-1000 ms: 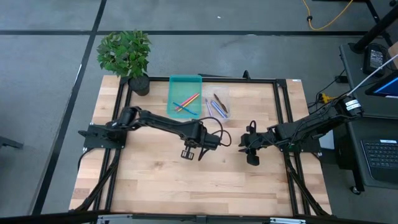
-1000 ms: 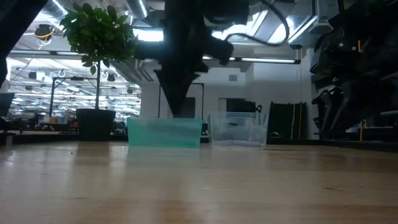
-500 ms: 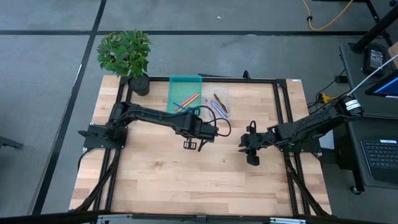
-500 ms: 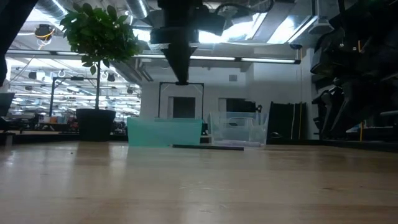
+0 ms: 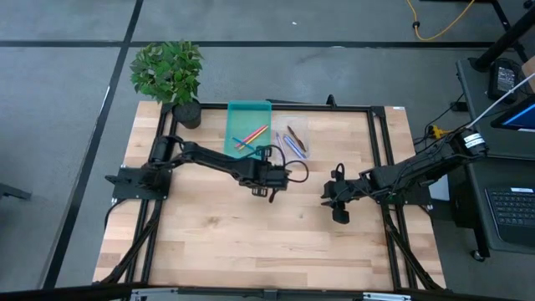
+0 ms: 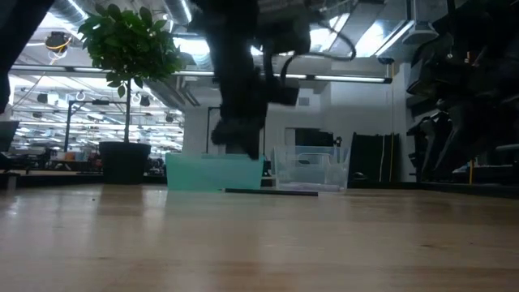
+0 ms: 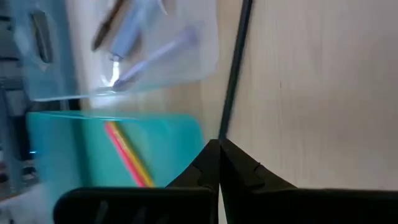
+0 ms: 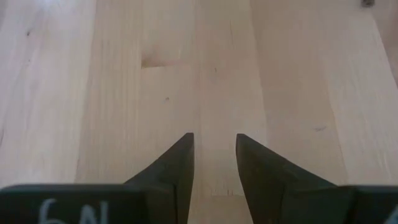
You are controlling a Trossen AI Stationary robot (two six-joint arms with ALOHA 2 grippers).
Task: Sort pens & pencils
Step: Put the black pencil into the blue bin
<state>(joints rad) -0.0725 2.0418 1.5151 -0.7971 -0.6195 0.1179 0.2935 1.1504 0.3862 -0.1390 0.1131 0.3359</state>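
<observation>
A dark pen (image 6: 271, 191) lies flat on the wooden surface (image 5: 276, 242), just in front of the two trays; in the left wrist view it shows as a thin dark stick (image 7: 234, 68) running away from the fingertips over bare wood, with its near end just at the tips, and it cannot be told whether they touch it. From above it is mostly hidden under the left arm.

The other pens and pencils are already in the trays. In the teal tray (image 5: 236, 111) lie a few sticks (image 5: 252, 136), yellow-orange, pink-red and blue among them. In the clear tray (image 5: 302, 125) right beside it lie several more (image 5: 292, 140), blue, purple and dark brown.

The left claw (image 5: 272, 194) hangs low over the surface just in front of the trays, its fingers (image 7: 211, 163) pressed together with nothing between them. In the low view it shows as a dark mass (image 6: 239, 138) in front of the teal tray's wall (image 6: 195, 173).

The right claw (image 5: 333, 197) waits over bare wood well to the right of the trays, its fingers (image 8: 177, 168) apart and holding nothing.

A potted plant (image 5: 169, 73) stands at the far left corner of the surface.
</observation>
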